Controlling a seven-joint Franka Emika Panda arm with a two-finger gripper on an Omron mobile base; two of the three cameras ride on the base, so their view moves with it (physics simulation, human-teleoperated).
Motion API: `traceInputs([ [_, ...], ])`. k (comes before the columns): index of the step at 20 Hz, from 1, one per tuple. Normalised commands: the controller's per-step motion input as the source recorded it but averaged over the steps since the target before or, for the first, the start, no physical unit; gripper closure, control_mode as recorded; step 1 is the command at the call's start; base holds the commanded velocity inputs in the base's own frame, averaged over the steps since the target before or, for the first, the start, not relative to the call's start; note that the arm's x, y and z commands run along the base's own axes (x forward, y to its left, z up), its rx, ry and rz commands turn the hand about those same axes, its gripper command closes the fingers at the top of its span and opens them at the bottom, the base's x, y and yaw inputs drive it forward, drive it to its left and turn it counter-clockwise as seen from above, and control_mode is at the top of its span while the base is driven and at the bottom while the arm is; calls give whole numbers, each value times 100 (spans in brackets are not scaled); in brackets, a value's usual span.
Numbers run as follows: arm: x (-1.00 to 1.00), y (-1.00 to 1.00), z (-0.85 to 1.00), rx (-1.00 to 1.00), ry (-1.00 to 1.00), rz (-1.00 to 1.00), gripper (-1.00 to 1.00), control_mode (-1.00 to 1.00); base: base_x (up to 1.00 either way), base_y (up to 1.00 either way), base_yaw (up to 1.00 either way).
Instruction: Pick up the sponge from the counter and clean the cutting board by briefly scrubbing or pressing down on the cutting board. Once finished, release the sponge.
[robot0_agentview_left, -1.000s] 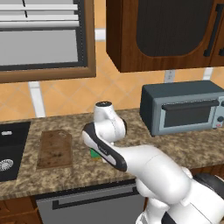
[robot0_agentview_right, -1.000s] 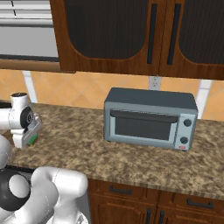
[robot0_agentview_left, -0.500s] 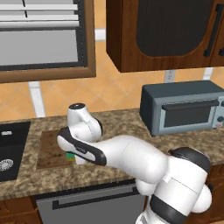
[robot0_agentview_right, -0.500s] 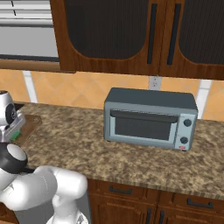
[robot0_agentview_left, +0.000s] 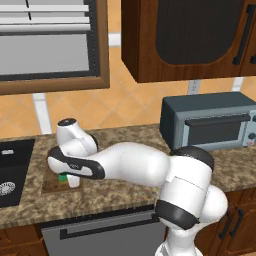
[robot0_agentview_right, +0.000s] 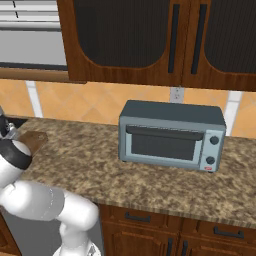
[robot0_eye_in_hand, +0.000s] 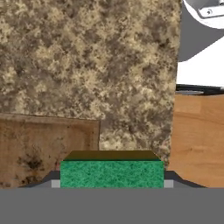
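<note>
Sponge (robot0_eye_in_hand: 112, 173): small rectangular block, green scrub face toward hand camera, yellow-olive layer behind it. Clamped between jaws of gripper (robot0_eye_in_hand: 112, 183), one dark fingertip at each end. Held over corner of cutting board (robot0_eye_in_hand: 43, 148), brown wood with dark speckles and darker rim, lying on granite counter (robot0_eye_in_hand: 87, 57). Left base view: green of sponge (robot0_agentview_left: 63, 177) shows under white wrist, over board (robot0_agentview_left: 50, 181), beside black sink (robot0_agentview_left: 12, 170). Toaster oven (robot0_agentview_left: 210, 122) well apart.

counter (robot0_agentview_left: 125, 187): speckled granite | on it: cutting board (robot0_eye_in_hand: 43, 148), grey toaster oven (robot0_agentview_right: 171, 135)
</note>
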Motion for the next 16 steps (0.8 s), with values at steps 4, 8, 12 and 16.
traceInputs([
  [4,28,68,-12,0,0,0,100,-100,0,0,0],
  [8,6,13,-41,0,0,0,100,-100,0,0,0],
  [12,12,27,-44,0,0,0,100,-100,0,0,0],
  [16,16,26,-38,0,0,0,100,-100,0,0,0],
])
